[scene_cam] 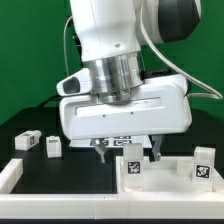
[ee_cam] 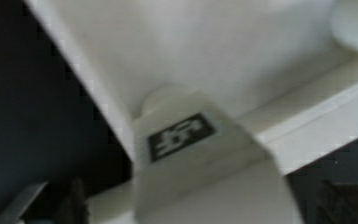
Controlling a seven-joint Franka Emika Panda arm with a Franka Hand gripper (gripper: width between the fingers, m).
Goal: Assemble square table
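The white square slab [scene_cam: 168, 173] lies on the black table at the exterior view's right; in the wrist view it [ee_cam: 140, 50] fills most of the picture. A white leg with a tag [scene_cam: 132, 166] stands at the slab's near edge, and shows close up in the wrist view [ee_cam: 185, 150]. My gripper [scene_cam: 127, 152] is low over this leg, open, with one dark finger on each side of it [ee_cam: 34, 200]. I cannot tell whether the fingers touch it. Another tagged leg [scene_cam: 203, 163] stands at the slab's right. Two loose legs [scene_cam: 27, 140] [scene_cam: 52, 147] lie at the left.
Long white bars edge the workspace at the left [scene_cam: 10, 172] and along the front [scene_cam: 100, 205]. A green backdrop stands behind. The arm's wide white hand [scene_cam: 125, 110] hides the table's middle and back.
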